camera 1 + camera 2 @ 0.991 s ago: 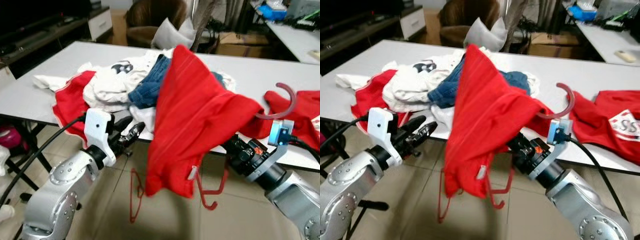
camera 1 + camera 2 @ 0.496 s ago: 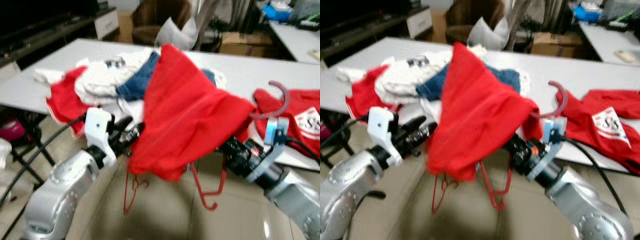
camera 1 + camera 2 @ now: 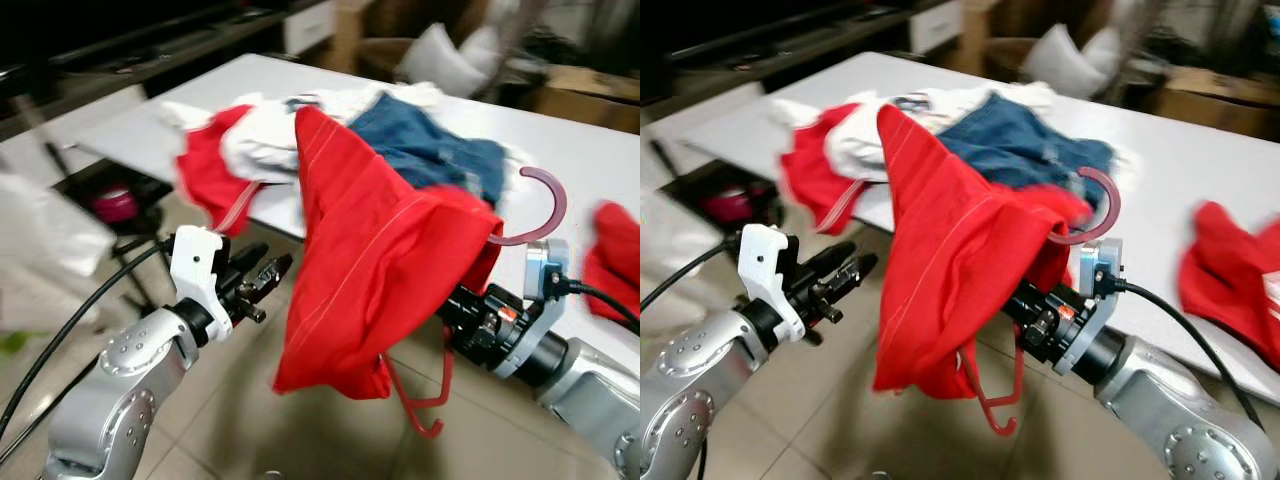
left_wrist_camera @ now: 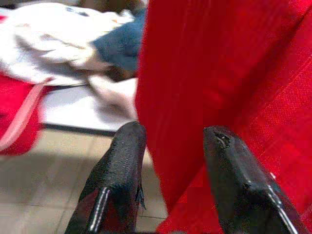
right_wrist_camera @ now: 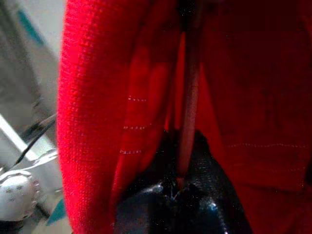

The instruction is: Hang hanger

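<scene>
Fingers of the right gripper (image 5: 183,187) were clamped on a red hanger (image 3: 540,205) draped with a red shirt (image 3: 375,250), held up before the table (image 3: 590,160). The left gripper (image 4: 170,151) stood with fingers apart, just beside the shirt's edge. Clothes (image 3: 400,140) lay heaped on the table behind.

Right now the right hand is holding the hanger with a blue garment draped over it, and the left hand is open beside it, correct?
Not quite: the garment on the hanger is red, not blue, as the left eye view shows. The right hand does hold the hanger, and the left hand is open beside the cloth.
</scene>
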Tool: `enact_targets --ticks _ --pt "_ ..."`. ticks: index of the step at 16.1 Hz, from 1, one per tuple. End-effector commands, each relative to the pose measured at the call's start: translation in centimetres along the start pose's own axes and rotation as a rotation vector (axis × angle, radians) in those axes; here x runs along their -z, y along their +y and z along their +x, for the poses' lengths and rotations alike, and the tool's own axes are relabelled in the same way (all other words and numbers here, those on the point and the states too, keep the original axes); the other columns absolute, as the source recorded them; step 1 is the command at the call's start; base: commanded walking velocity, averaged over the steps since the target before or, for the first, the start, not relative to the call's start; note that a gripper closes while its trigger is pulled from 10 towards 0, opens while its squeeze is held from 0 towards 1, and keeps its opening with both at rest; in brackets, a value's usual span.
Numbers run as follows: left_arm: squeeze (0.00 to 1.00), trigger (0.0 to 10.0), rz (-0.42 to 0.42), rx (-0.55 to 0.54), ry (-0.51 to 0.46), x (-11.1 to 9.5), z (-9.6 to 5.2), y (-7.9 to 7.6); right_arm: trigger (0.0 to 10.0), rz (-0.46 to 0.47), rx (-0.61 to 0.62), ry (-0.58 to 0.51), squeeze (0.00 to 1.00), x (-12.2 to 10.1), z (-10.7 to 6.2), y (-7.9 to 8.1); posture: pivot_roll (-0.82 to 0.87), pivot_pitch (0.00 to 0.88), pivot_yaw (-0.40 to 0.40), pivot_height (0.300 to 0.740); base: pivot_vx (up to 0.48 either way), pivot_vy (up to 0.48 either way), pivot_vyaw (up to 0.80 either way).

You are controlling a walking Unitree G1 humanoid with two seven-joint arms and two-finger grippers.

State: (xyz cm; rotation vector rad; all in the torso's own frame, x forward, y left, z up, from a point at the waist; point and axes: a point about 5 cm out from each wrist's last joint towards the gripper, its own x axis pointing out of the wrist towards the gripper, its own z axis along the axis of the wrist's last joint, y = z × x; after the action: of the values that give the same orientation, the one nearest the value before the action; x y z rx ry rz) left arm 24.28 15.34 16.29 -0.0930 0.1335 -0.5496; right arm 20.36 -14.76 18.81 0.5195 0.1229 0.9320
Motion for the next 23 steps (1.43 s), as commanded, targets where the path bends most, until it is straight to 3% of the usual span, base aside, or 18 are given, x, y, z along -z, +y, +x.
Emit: enact_targets --ticks 1,6,11,15,23 --pt "0.00 10.0 0.000 0.002 -0.006 -0.3 -0.4 -0.2 10.0 -0.014 -0.045 -0.005 0.00 -0.4 0.4 0.2 -0.03 0.000 0.003 0.740 0.000 0.000 0.78" --pt "0.00 10.0 -0.009 -0.006 -0.004 -0.3 -1.3 -0.1 10.0 -0.020 -0.039 0.028 0.00 -0.1 1.6 -0.7 -0.01 0.000 -0.014 0.740 0.000 0.000 0.78" --pt "0.00 10.0 0.030 -0.009 0.022 0.1 -0.8 -0.1 10.0 -0.051 0.166 0.059 0.00 1.6 1.9 -3.4 -0.03 0.000 0.005 0.740 0.000 0.000 0.79" --pt "0.00 10.0 0.082 -0.105 0.049 0.9 0.3 0.8 10.0 -0.078 0.472 0.066 0.00 3.3 1.9 -6.8 -0.05 0.000 0.022 0.740 0.000 0.000 0.79" --pt "0.00 10.0 0.124 -0.155 0.051 1.9 1.9 1.0 10.0 -0.178 0.631 0.083 0.00 3.8 4.1 -8.3 -0.07 0.000 0.026 0.740 0.000 -0.081 0.79"
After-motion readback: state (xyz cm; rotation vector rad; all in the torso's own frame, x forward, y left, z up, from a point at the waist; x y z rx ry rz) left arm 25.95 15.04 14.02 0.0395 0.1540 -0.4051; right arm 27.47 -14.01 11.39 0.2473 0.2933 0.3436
